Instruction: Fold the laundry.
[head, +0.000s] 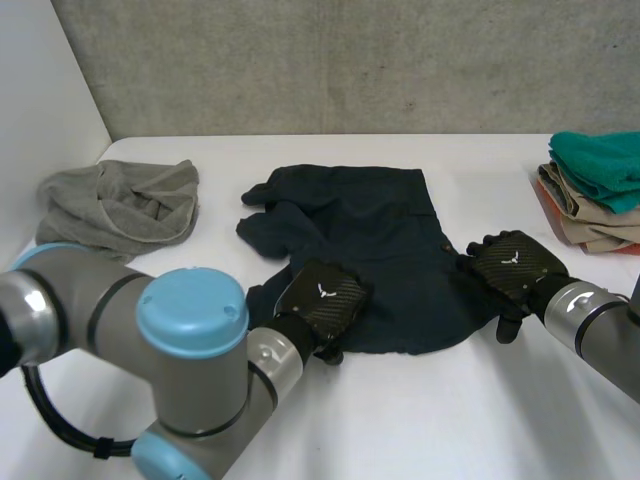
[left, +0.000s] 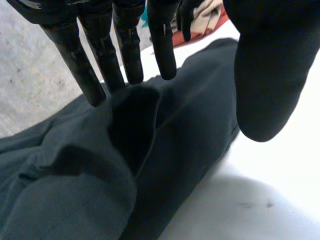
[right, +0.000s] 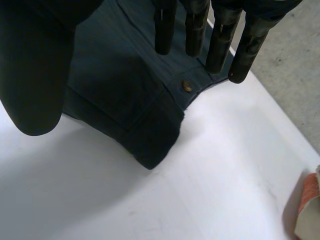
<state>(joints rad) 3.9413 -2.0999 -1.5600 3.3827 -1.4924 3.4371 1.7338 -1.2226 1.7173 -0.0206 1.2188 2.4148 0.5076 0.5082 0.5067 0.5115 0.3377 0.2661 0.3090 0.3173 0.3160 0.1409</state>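
You can see a dark blue garment (head: 370, 240) lying in the middle of the white table (head: 400, 430). Its right part lies flat. Its left part is bunched up, so you cannot tell for sure what kind of clothing it is.

The left hand (head: 322, 297) rests on the near left part of the garment. From above, the hand hides the cloth under it. In the left wrist view its fingers (left: 100, 60) are straight and well apart from the thumb (left: 270, 75), and they hold nothing. The fingertips reach a raised fold (left: 135, 115) in the cloth. It is hard to see if they touch it.

The right hand (head: 515, 265) is at the garment's right edge, near its near right corner. In the right wrist view its fingers (right: 220, 45) are straight too, apart from the thumb (right: 35, 75), and hold nothing. A small brown button (right: 186, 86) sits just beside the fingertips. You cannot tell if the fingertips press on the cloth.

A crumpled grey cloth (head: 120, 205) lies near the table's far left corner. A pile of folded clothes (head: 598, 190) sits at the table's right edge, teal on top and beige below. Part of the pile is cut off, so you cannot see all of it.
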